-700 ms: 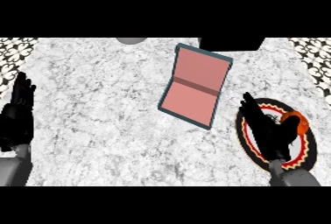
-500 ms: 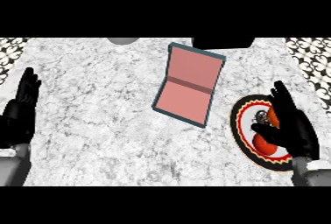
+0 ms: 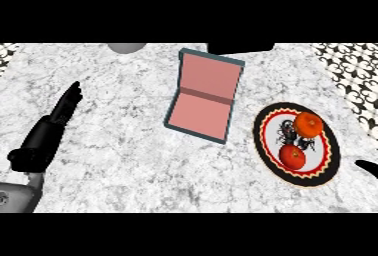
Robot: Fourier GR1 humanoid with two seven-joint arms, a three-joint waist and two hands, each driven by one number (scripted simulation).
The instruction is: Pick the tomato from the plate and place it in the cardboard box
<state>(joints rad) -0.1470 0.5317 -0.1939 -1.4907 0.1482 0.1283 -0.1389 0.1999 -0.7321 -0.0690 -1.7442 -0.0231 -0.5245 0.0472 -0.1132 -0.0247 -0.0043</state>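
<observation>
The tomato (image 3: pixel 292 156) sat on the near half of the plate (image 3: pixel 263 141), red and round, with nothing holding it. Just beyond it on the same plate lay an orange fruit (image 3: pixel 308 124), close by the tomato, though whether the two touched could not be told. Between them a dark printed figure showed on the plate's white centre. The plate itself, black-rimmed with a red and white zigzag band, lay on the right side of the marble counter (image 3: pixel 125 150).

Left of the plate, near it but apart, the cardboard box (image 3: pixel 205 95) lay open, its two halves at an angle, its pink inside facing up, a fold line across the middle and a dark teal edge around it. It was tilted, its far end leaning right. Nothing lay inside it. The stretch of counter between plate and box was bare.

The left hand (image 3: pixel 46 135) rested at the left side, well apart from box and plate, fingers straight and together, pointing toward the far edge, holding nothing. The grey forearm came in below it at the near left corner.

The right hand (image 3: pixel 366 166) showed only as a dark sliver at the right edge, level with the near half of the plate; its state could not be told.

At the far edge, a grey rounded shape (image 3: pixel 127 47) and a black block (image 3: pixel 240 47) peeked in.
</observation>
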